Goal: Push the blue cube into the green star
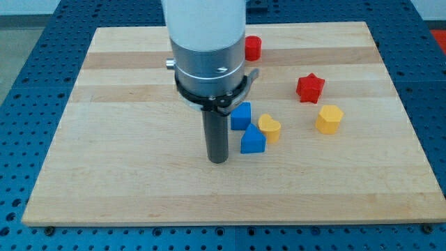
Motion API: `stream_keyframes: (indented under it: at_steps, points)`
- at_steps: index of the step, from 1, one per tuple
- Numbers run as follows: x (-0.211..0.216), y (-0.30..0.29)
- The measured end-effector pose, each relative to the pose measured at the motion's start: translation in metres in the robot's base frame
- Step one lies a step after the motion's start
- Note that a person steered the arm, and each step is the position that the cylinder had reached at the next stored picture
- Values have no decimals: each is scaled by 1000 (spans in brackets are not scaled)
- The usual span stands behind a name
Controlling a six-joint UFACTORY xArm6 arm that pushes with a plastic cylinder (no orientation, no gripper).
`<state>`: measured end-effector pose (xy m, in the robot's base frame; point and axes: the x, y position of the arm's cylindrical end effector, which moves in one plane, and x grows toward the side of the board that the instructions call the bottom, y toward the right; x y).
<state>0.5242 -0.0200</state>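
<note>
my tip [219, 160] left of blue block [252, 140], w/ blue cube [241, 115] & yellow block [270, 128] adjacent; no claw.

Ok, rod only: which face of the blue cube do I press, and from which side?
Press mid-face so it won't spin. My tip sits at the view's lower left of the blue cube, whose left face looks free; another blue block and a yellow block crowd its lower right. No green star shows, so direction is unsettled.
</note>
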Motion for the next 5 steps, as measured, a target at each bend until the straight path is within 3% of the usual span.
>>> stream_keyframes:
  at_steps: [2, 5]
  points:
    - [-40, 2]
    - [-34, 34]
